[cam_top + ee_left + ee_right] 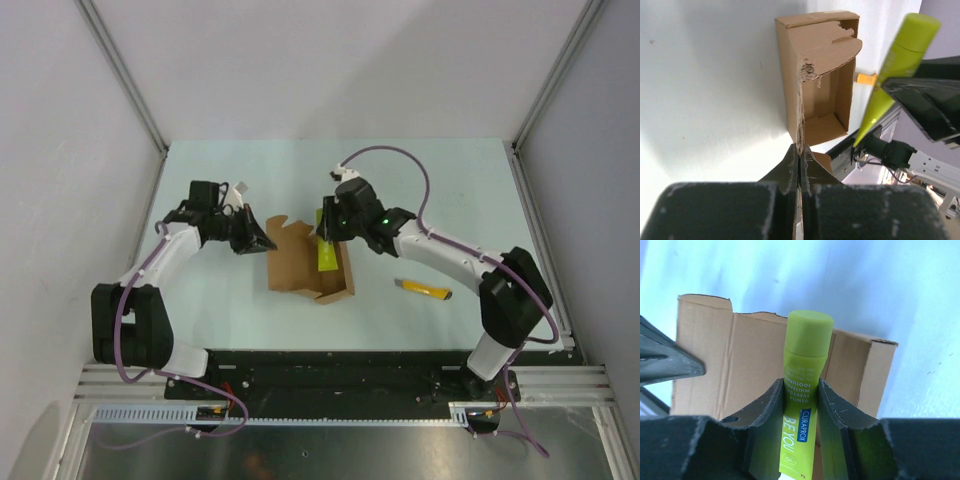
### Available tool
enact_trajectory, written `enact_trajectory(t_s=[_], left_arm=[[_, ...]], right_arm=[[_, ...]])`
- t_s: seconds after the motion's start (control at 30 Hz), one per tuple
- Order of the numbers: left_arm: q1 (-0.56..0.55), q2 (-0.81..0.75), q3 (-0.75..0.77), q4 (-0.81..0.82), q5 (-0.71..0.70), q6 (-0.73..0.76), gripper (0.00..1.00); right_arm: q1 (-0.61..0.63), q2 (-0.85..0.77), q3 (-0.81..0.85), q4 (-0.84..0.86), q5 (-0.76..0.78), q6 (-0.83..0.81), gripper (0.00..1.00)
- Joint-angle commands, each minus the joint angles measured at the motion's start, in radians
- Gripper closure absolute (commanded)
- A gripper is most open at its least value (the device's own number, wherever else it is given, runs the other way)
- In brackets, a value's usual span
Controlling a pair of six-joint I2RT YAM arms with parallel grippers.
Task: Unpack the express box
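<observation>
At mid-table, the express box [298,266] lies open. The left gripper [800,153] is clenched on its torn flap edge. The right gripper [801,386] grasps a yellow-green tube [808,340] over the cavity. A utility knife [426,290] lies well apart, rightward. The tube's lower end is in view, possibly clear of the box floor.

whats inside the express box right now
Only bare cardboard shows inside the express box; the yellow-green tube is clamped in the right tool. A torn flap covers the far end.
</observation>
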Motion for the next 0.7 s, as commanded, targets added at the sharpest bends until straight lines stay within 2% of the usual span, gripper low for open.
enact_trajectory(t_s=[0.0,0.17,0.3,0.33,0.4,0.47,0.67], left_arm=[[0.028,-0.002,0.087,0.01,-0.022,-0.003,1.0],[0.053,0.017,0.145,-0.013,-0.023,-0.006,0.98],[0.068,0.053,0.176,-0.038,-0.016,0.002,0.96],[0.073,0.059,0.191,-0.039,-0.013,0.001,0.94],[0.078,0.072,0.208,-0.041,-0.011,-0.001,0.92],[0.078,0.101,0.244,-0.042,-0.017,-0.001,0.85],[0.079,0.167,0.307,-0.041,0.004,-0.001,0.78]], right_arm=[[-0.066,-0.095,0.025,0.059,-0.083,0.072,0.67],[-0.132,-0.141,0.021,0.032,-0.074,0.05,0.66],[-0.203,-0.115,-0.016,-0.033,-0.049,-0.007,0.66],[-0.208,-0.106,-0.025,-0.041,-0.004,-0.025,0.66],[-0.221,-0.063,-0.041,-0.054,0.023,-0.046,0.66],[-0.228,-0.03,-0.07,-0.048,0.046,-0.07,0.67],[-0.238,0.099,-0.078,-0.045,0.087,-0.081,0.67]])
